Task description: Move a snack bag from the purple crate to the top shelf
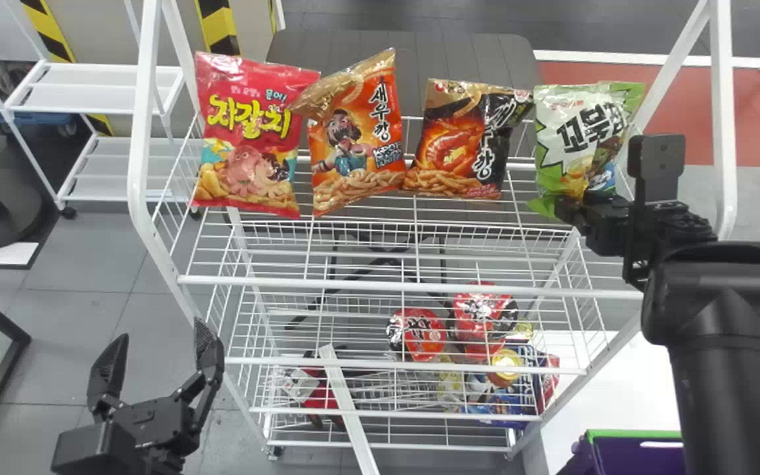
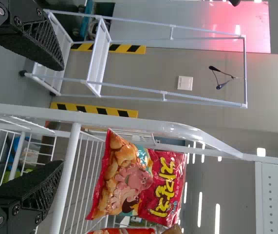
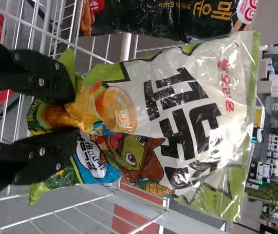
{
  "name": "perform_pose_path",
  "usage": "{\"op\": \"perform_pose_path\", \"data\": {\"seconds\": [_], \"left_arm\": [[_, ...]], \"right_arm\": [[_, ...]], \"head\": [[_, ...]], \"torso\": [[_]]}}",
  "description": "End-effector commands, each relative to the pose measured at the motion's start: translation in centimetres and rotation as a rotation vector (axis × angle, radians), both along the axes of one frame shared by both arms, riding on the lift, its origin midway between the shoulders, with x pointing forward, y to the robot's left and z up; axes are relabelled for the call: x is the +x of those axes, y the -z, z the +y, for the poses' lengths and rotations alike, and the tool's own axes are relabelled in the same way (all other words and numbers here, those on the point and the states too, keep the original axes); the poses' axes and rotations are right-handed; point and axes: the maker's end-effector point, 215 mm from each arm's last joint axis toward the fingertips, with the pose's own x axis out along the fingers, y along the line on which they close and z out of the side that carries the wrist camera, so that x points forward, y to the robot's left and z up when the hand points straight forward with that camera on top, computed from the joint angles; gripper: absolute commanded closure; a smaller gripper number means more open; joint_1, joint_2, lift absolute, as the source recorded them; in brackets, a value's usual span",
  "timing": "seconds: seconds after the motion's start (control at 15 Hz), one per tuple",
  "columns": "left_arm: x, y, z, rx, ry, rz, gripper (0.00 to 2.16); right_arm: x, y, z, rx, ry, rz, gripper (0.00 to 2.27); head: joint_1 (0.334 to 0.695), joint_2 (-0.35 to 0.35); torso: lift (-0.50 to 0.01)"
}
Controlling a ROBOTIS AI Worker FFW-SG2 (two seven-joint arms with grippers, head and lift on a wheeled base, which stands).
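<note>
Green-and-white snack bag (image 3: pixel 199 122) is clenched by the right gripper (image 3: pixel 74 109) at the top shelf (image 1: pixel 353 285); only release seems needed. The left gripper (image 1: pixel 161 330) is spread open.

The robot's matte black, two-fingered left tool (image 1: pixel 159 336) has tapering fingers (image 2: pixel 34 36) with an open lattice texture, and round metallic screws (image 2: pixel 16 209) at their bases. Behind it sit jointed black links and a squared black housing (image 1: pixel 93 448). The black right tool (image 1: pixel 561 208) has pale, round screw heads (image 3: pixel 42 82) along its fingers. Beside it stands a flat black bracket (image 1: pixel 658 158) with rounded corners; behind it, the right arm (image 1: pixel 726 376) is smooth, thick, black and tubular.
</note>
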Motion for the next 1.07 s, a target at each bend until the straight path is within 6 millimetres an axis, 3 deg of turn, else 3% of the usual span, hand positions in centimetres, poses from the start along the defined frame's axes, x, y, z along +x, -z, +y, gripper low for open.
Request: {"op": "perform_pose_path", "data": {"seconds": [0.0,0.4,1.0], "left_arm": [[0.0,0.0,0.0,0.0,0.0,0.0,0.15],[0.0,0.0,0.2,0.0,-0.004,0.0,0.15],[0.1,-0.2,0.3,0.0,-0.005,-0.004,0.15]], "right_arm": [[0.0,0.1,0.4,0.017,-0.005,0.003,0.11],[-0.4,-0.1,1.1,0.048,-0.017,-0.019,0.11],[-1.0,-3.3,2.6,0.049,-0.047,-0.076,0.11]], "head": [[0.695,-0.028],[0.695,-0.021],[0.695,0.0]], "torso": [[0.0],[0.0],[0.0]]}}
